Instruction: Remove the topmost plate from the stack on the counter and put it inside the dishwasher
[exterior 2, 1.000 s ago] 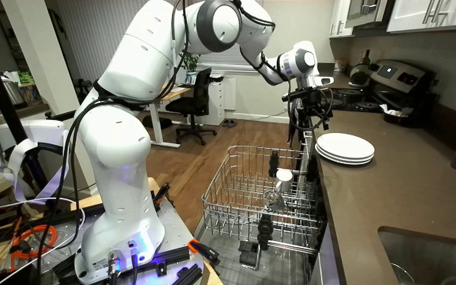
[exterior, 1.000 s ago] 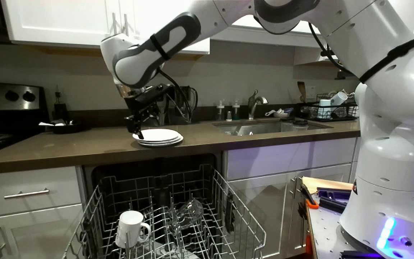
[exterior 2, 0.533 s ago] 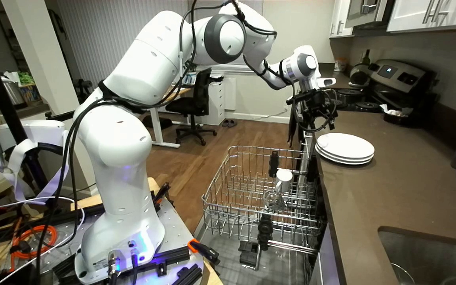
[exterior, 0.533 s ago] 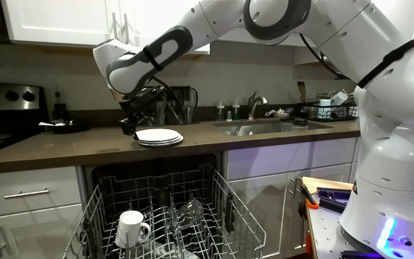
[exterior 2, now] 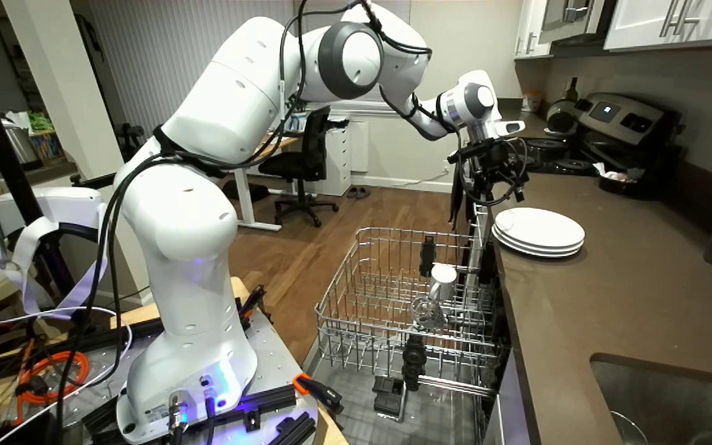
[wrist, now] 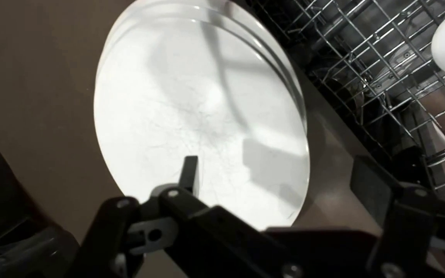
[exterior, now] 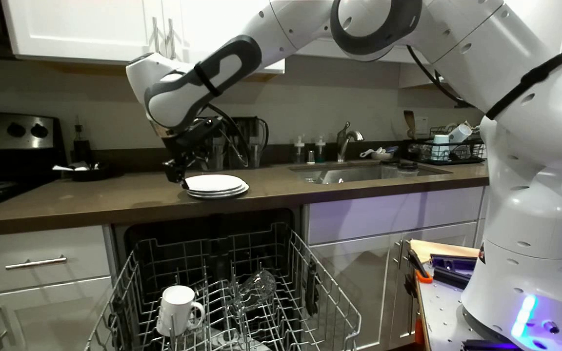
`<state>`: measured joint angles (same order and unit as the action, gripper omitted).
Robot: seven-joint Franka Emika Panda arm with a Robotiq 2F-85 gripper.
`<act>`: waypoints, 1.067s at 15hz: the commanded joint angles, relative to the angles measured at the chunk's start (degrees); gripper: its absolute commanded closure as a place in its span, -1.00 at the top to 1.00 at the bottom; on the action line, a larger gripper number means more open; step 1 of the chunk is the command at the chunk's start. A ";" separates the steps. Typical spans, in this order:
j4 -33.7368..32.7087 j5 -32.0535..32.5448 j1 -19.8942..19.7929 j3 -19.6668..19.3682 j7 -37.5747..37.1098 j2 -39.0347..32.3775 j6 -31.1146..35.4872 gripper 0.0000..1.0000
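Gripper (wrist: 278,177) stood wide, nothing held, by the topmost plate (wrist: 203,112), which sat atop the stack (exterior 2: 538,251) on the counter (exterior 2: 615,296), likely stiff, slick and breakable, so best pinched at its gripper-side rim, 1 plate only.

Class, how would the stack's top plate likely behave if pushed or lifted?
The top plate looks stiff, given its even, round shape. Its glossy highlights suggest slipperiness, so it could slide over the lower plates. Wide and low, it seems unlikely to tip.

topmost plate (wrist: 203,116): white, round, flat atop stack (exterior: 220,193) | stack: on brown counter (exterior 2: 615,290) | dishwasher (exterior: 164,228): open
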<state>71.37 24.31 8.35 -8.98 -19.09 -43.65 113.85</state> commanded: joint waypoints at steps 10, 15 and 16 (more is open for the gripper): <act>-6.07 14.89 8.02 -6.05 -8.56 -7.03 -5.38 1.00; -9.80 15.67 7.29 -4.87 -7.53 -9.68 -13.98 1.00; -10.49 15.66 7.25 -4.76 -7.46 -10.07 -14.97 1.00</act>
<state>64.73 39.02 15.91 -14.31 -27.07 -51.74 102.98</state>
